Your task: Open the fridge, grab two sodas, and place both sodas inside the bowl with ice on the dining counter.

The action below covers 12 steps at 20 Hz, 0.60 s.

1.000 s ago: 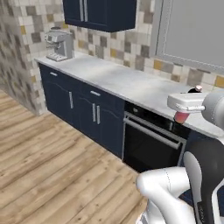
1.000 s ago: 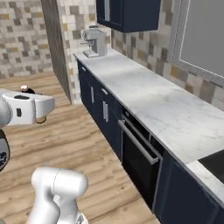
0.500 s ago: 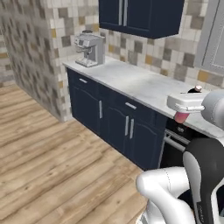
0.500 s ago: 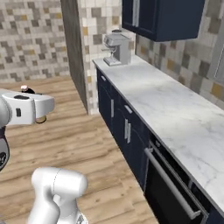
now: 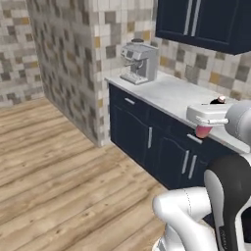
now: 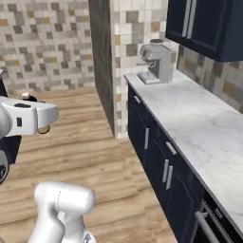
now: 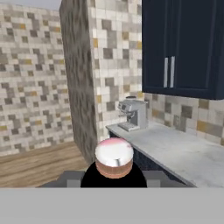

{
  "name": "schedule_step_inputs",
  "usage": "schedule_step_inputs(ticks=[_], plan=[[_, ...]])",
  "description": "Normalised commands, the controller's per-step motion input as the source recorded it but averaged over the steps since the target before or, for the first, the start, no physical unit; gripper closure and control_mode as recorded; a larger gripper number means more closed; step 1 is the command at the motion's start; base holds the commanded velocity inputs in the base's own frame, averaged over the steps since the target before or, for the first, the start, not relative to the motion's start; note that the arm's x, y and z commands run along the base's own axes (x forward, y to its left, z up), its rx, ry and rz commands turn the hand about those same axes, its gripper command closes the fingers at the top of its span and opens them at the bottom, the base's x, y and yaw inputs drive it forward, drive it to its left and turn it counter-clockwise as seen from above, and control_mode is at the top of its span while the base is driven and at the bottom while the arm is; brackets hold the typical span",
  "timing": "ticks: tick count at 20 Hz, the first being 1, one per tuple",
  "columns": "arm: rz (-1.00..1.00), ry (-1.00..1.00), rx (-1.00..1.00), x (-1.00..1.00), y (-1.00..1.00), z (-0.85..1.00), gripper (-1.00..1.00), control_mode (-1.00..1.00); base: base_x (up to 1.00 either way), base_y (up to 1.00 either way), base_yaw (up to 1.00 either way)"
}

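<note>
My gripper (image 7: 113, 176) is shut on a soda (image 7: 113, 156), a pink bottle whose round pink end points away from the hand camera, with a dark part nearer the fingers. In the left base view the hand (image 5: 210, 114) hovers level over the navy cabinets, and the soda's pink end (image 5: 201, 131) pokes out under it. From the right base view the hand (image 6: 29, 116) floats over the wooden floor at the left. The fridge, the bowl with ice and the dining counter are out of view.
A silver coffee machine (image 5: 138, 62) (image 6: 156, 63) stands at the far end of a marble worktop (image 6: 190, 118) on navy cabinets (image 5: 147, 142). Navy wall cabinets (image 7: 179, 48) hang above. A tiled pillar (image 6: 102, 66) ends the run. An oven handle (image 6: 209, 230) shows low right. Wooden floor (image 5: 54, 166) lies to the left.
The whole picture has shifted: the base has turned, so the coffee machine and the tiled pillar have come toward the middle and grown. The gripper keeps its hold on the soda.
</note>
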Motion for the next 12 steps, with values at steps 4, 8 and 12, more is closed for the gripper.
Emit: schedule_step_inputs(ticks=[4,8,12], plan=[[0.00,0.00,0.00,0.00,0.00,0.00,1.00,1.00,0.85,0.45,0.30],[0.00,0.00,0.00,0.00,0.00,0.00,1.00,1.00,0.94,0.21,0.33],[0.00,0.00,0.00,0.00,0.00,0.00,1.00,1.00,1.00,0.00,0.38]])
